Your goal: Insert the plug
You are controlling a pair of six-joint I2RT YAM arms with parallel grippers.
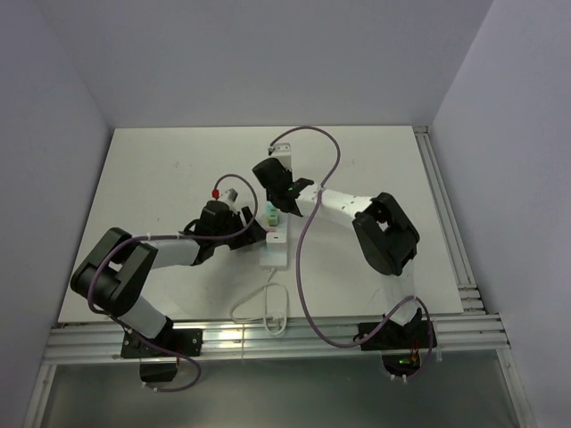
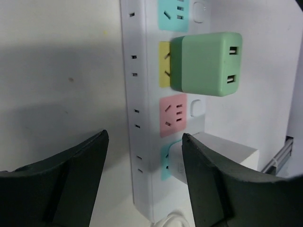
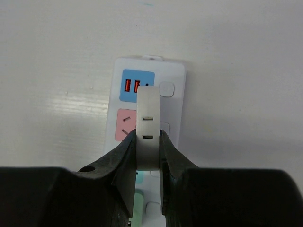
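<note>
Right gripper [image 3: 147, 147] is clamped on our white plug [image 3: 147, 106], pink socket [image 3: 124, 126] just beneath it. Left gripper [image 2: 144, 137] gapes open, holding nothing; we reckon a crooked push could shove the power strip [image 3: 173, 74].

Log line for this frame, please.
right gripper: shut on white plug, over pink socket | left gripper: open at power strip | green adapter: plugged in

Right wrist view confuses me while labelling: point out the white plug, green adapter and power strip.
white plug [image 3: 148, 128], right wrist view, face between its two metal marks.
green adapter [image 2: 206, 64], left wrist view, middle of its broad side.
power strip [image 2: 143, 94], left wrist view, white body left of its sockets.
</note>
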